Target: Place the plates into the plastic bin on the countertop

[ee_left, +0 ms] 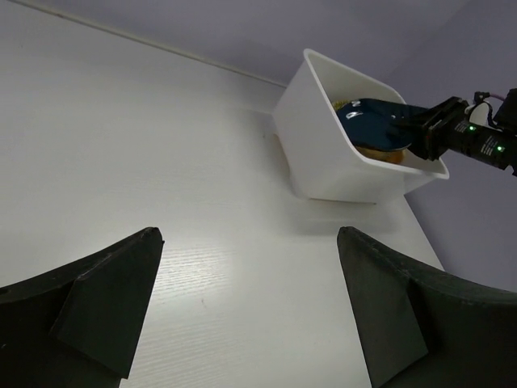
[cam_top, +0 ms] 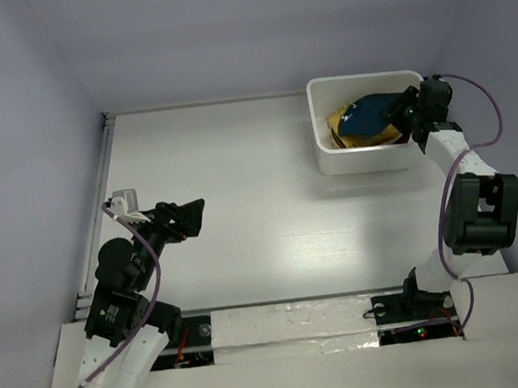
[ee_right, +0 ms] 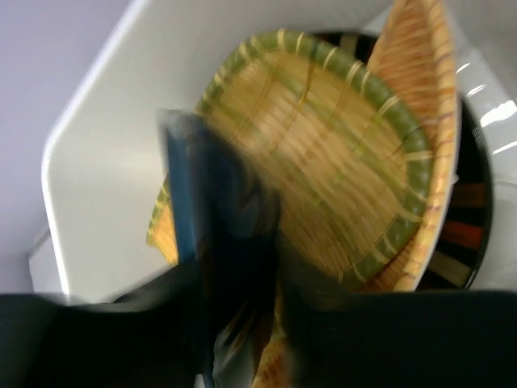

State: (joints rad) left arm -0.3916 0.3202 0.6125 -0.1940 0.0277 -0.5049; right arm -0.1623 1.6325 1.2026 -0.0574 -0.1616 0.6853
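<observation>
We judge the job nearly finished: we see no plates on the countertop [cam_top: 239,178], and woven dishes [ee_right: 323,162] sit stacked in the plastic bin [cam_top: 317,128]. Our right gripper [cam_top: 408,109] seems to pinch the navy leaf plate [cam_top: 371,113], tilted atop them and not yet released; our left gripper [cam_top: 194,217] hangs spread and empty.

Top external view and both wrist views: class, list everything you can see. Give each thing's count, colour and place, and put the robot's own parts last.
plastic bin: one, white, far right of the countertop
navy plate: one, dark blue, tilted on top of the pile in the bin
green-rimmed woven plate: one, yellow-green, in the bin below the navy plate
orange woven dish: one, orange, in the bin under the green-rimmed one
striped-rim plate: one, dark and orange stripes, lowest that shows
countertop: one, white
walls: pale lavender, around the countertop
left gripper: open, empty, near left
right gripper: at the bin's right side, gripping the navy plate's edge
</observation>
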